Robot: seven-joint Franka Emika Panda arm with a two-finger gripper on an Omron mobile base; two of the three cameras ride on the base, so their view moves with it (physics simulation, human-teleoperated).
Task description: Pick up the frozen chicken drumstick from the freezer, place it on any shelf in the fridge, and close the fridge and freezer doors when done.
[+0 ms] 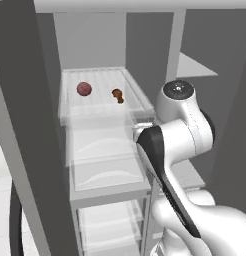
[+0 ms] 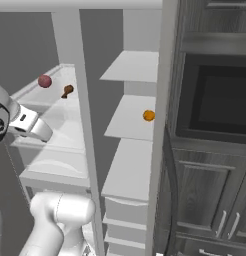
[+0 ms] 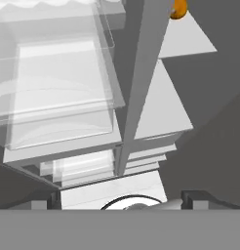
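The brown chicken drumstick (image 1: 117,95) (image 2: 67,91) lies on the upper clear shelf (image 1: 138,94) of the fridge, beside a dark-red ball (image 1: 84,88) (image 2: 44,81). The freezer (image 2: 129,172) with solid grey shelves stands to the right of the divider post. My gripper (image 3: 119,202) is open and holds nothing; its fingertips (image 3: 194,198) stand wide apart. It hangs in front of the fridge, below the drumstick's shelf, looking at the lower clear drawers (image 3: 63,122). Both doors stand open; the fridge door (image 1: 22,130) is at the left.
A small orange ball (image 2: 149,115) (image 3: 179,9) rests on a middle freezer shelf. Dark cabinets with an oven (image 2: 215,105) stand right of the freezer. My white arm (image 1: 180,145) crosses in front of the divider post (image 2: 80,100).
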